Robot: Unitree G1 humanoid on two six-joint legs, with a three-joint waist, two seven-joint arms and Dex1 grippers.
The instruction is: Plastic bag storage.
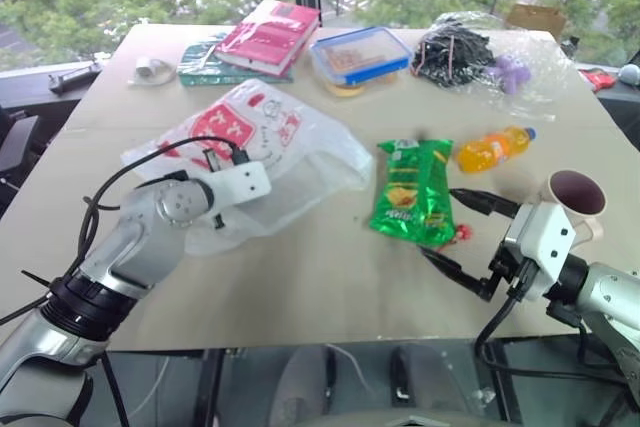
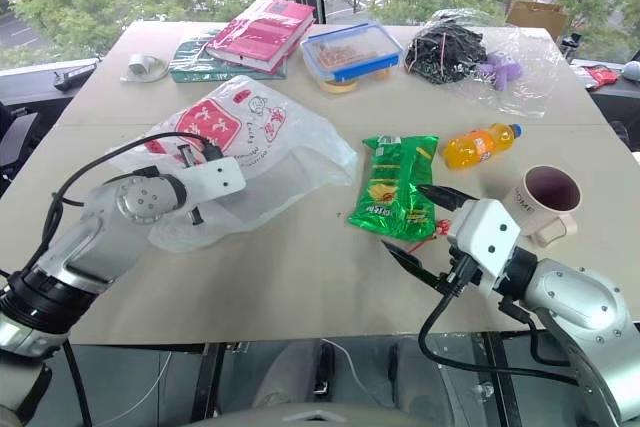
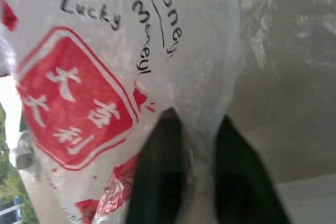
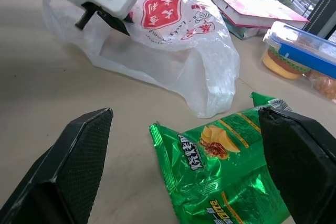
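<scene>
Head views: the plastic bag (image 1: 285, 152) is lying crumpled on the left-centre of the table (image 1: 300, 287), and the left gripper (image 2: 196, 185) is sitting on its near edge, clenched on the film, while the right gripper (image 1: 462, 237) is hanging spread wide well above the table beside the green snack packet (image 1: 412, 192), holding nothing. Left wrist view: the two black fingers (image 3: 157, 177) are pinching a fold of the bag next to its red logo. Right wrist view: its own fingers (image 4: 79, 166) are standing far apart with the snack packet lying between them, the bag beyond it, and the left gripper resting on the bag's far end.
</scene>
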